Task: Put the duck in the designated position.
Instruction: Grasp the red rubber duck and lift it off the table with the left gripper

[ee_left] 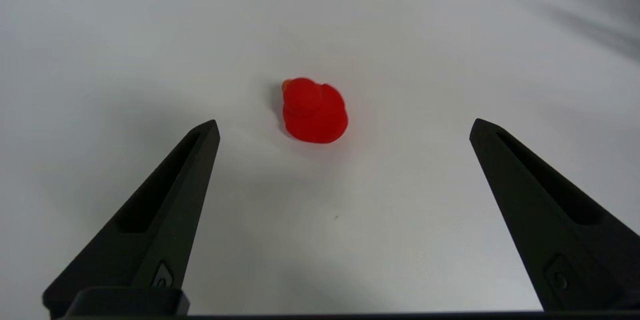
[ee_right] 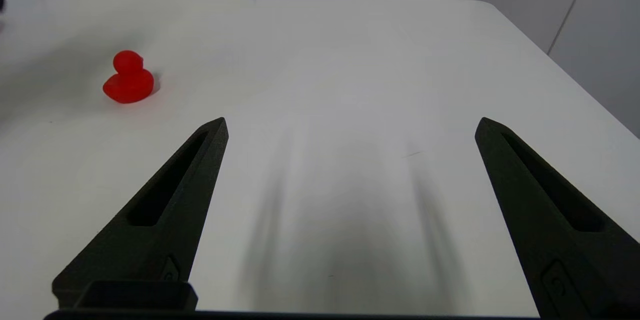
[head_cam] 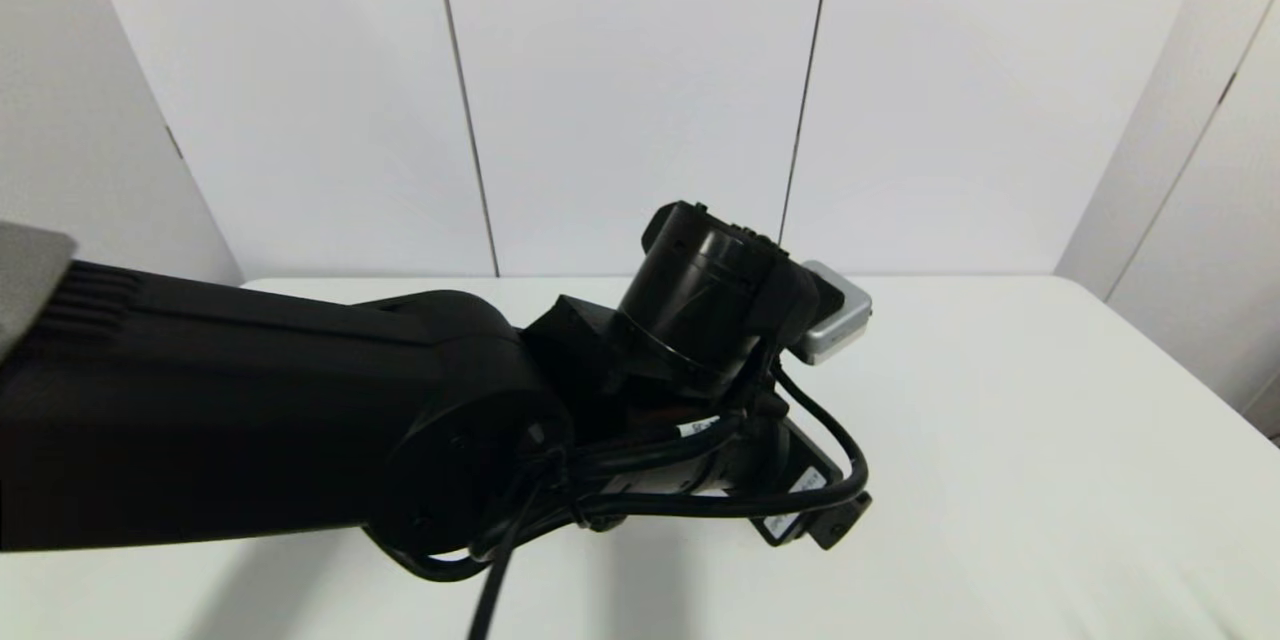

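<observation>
— Head view?
— My left arm [head_cam: 300,410] reached over the table [head_cam: 1050,440], hiding the duck.

— Left wrist?
— I saw the left gripper [ee_left: 345,127], fingers spread, above the duck [ee_left: 314,110] standing free, presumably for grasping.

— Right wrist?
— Right gripper [ee_right: 350,125] spread, empty, low, well apart.

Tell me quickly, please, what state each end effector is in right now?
Left end effector: open, empty, above the duck on the table.
Right end effector: open, empty, off to the duck's side.

Left end effector [ee_left: 345,127] spread wide, pointing down; right end effector [ee_right: 350,125] likewise agape.
</observation>
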Available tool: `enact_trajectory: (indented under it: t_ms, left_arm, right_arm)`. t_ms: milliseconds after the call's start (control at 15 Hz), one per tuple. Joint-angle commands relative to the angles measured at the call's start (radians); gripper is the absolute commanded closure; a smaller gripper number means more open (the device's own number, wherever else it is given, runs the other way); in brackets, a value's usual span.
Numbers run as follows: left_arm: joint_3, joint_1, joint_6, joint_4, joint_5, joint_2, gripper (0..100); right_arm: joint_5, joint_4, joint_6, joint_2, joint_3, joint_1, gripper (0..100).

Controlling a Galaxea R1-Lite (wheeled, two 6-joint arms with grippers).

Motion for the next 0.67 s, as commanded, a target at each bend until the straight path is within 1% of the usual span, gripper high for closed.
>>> enact_trajectory:
  t_ms: [67, 667]
  left_arm:
    - [-0.007, 0.012, -0.007, 0.0, 0.005, 0.085, 0]
    - [-0.129, 0.023, -0.013, 0.0, -0.002, 0.231, 0]
  right_arm:
    - [0.001, 0.0, -0.001, 0.0, 0.009, 0.0, 0]
    - [0.001, 0.0, -0.001, 0.002, 0.009, 0.0, 0]
